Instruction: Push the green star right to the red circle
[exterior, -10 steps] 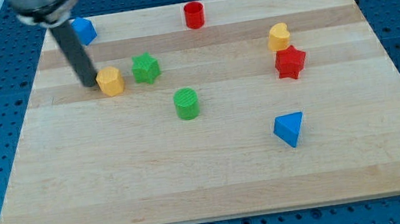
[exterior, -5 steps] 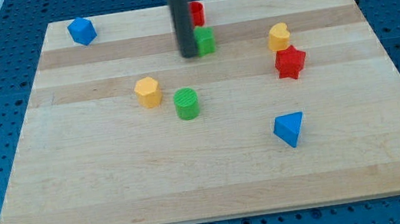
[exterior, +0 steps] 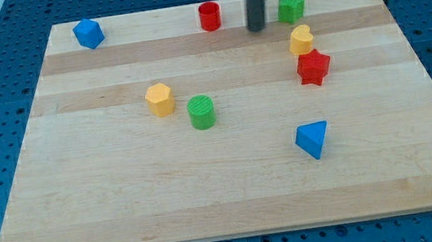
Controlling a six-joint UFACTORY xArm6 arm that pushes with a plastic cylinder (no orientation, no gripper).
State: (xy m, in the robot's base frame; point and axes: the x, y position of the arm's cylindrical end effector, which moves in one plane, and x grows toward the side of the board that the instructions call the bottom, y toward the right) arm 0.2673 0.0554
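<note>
The green star (exterior: 291,6) lies near the view's top edge of the board, well to the right of the red circle (exterior: 210,16). My tip (exterior: 257,28) stands between the two, a little below their line, close to the star's left side but apart from it. The rod rises straight up out of the view's top.
A yellow heart (exterior: 301,40) and a red star (exterior: 313,67) lie just below the green star. A blue block (exterior: 88,33) is at top left. A yellow hexagon (exterior: 160,99) and a green cylinder (exterior: 201,111) lie mid-board. A blue triangle (exterior: 312,139) is lower right.
The green star has gone from mid-left, up beside the red circle, then on rightward past it. My tip moved right with it. The yellow hexagon shifted right earlier.
</note>
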